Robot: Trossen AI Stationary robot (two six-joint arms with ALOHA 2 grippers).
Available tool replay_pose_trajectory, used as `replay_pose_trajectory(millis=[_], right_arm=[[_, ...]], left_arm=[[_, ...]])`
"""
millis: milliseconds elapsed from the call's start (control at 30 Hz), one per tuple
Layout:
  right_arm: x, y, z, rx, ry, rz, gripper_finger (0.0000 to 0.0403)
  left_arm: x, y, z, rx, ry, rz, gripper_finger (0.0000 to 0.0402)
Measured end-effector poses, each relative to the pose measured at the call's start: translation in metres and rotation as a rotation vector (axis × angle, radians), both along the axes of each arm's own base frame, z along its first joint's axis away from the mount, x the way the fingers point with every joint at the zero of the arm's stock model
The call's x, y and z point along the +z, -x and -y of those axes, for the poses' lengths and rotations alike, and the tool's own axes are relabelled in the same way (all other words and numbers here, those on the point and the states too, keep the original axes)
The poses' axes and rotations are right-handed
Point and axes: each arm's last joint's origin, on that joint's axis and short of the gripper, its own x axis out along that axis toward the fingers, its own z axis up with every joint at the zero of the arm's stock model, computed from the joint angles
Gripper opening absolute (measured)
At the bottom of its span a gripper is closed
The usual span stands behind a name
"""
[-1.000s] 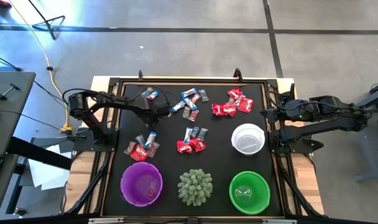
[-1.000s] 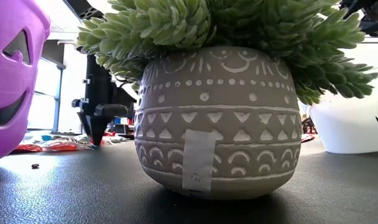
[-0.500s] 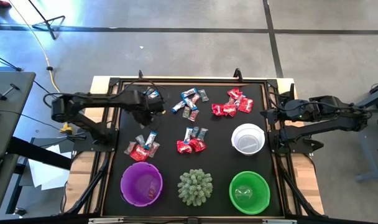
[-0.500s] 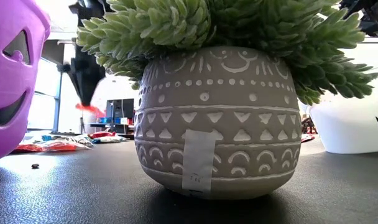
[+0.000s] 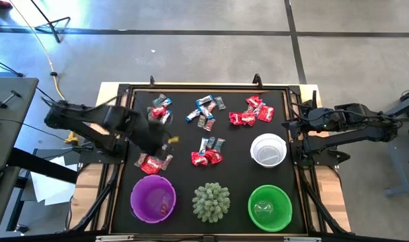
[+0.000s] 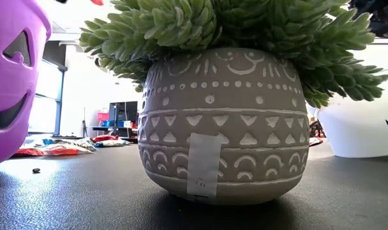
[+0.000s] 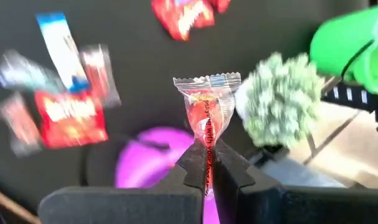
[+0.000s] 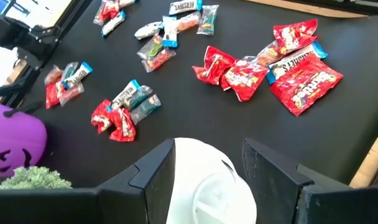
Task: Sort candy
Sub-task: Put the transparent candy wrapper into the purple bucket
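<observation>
Nearest to the left arm's wrist camera, the left pincer (image 7: 206,163) is pinching a single wrapped sweet (image 7: 206,112), its fingers closed on the lower crimped end. The sweet is standing lengthwise out from the fingertips, long axis in line with the fingers, its far crimped end flaring wide. It looks very light and soft, the wrapper thin, crinkly and probably slippery, so a grip on the flat crimp or across the narrow middle seems the safest hold; squeezing the filled part could crush it or let it slide.

From above, this pincer is hanging over the left part of the worktop (image 5: 235,144), above a red heap of sweets (image 5: 153,163) and short of the purple bowl (image 5: 153,197). Beyond it, the spiky green plant (image 5: 210,201) and the green bowl (image 5: 270,208) are sitting along the same near edge.

Further on, the rest of the candy (image 5: 207,152) is lying in small clusters across the middle and far side, wrappers pointing every which way.

The right pincer (image 8: 209,163) is waiting with fingers spread at the right edge, above the white bowl (image 5: 268,149), gripping nothing.
</observation>
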Motion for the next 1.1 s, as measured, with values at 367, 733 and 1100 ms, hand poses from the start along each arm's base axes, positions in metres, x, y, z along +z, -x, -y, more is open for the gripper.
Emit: replay_pose_trajectory(millis=[367,733,1100], right_arm=[[0.0,0.0,0.0,0.063,0.062,-0.029,0.0183],[0.0,0.0,0.0,0.07,0.058,-0.031,0.0183],[0.0,0.0,0.0,0.068,0.049,-0.028,0.0183]], left_arm=[[-0.036,-0.002,0.091,-0.013,0.159,-0.29,0.0003],[-0.062,-0.017,0.106,-0.118,0.071,-0.343,0.0044],[-0.062,-0.019,0.103,-0.166,0.028,-0.31,0.0083]])
